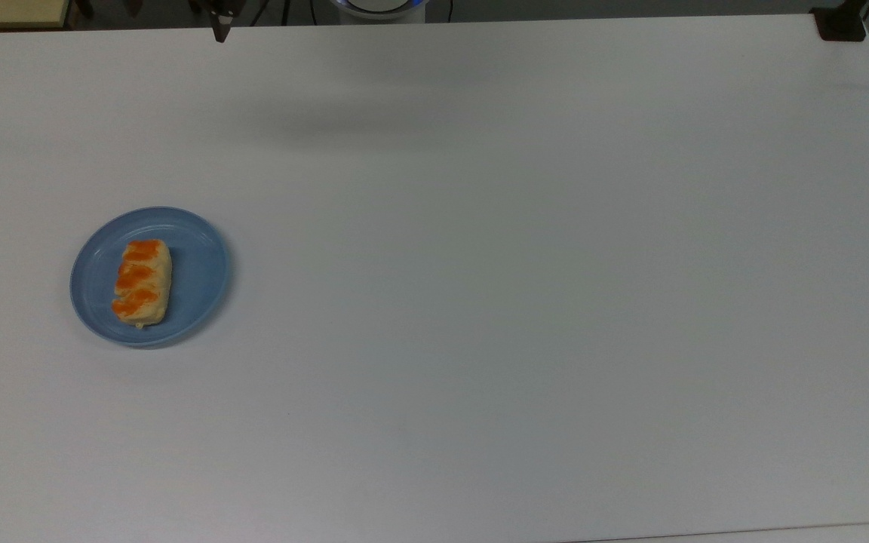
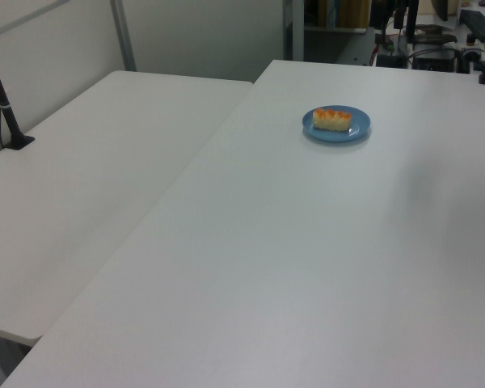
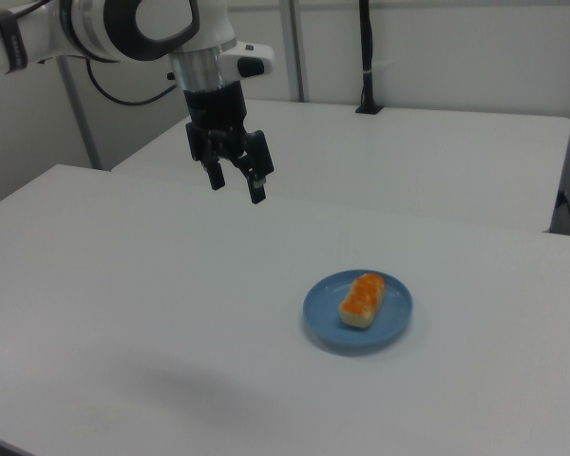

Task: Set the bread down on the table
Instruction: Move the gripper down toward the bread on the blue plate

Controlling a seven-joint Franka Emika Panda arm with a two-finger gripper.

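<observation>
On the round blue plate, smooth and glossy, lies one oblong pale-tan bread with orange patches on top. One matte white table carries the plate. One gripper hangs above the table, fingers spread and holding nothing.
</observation>
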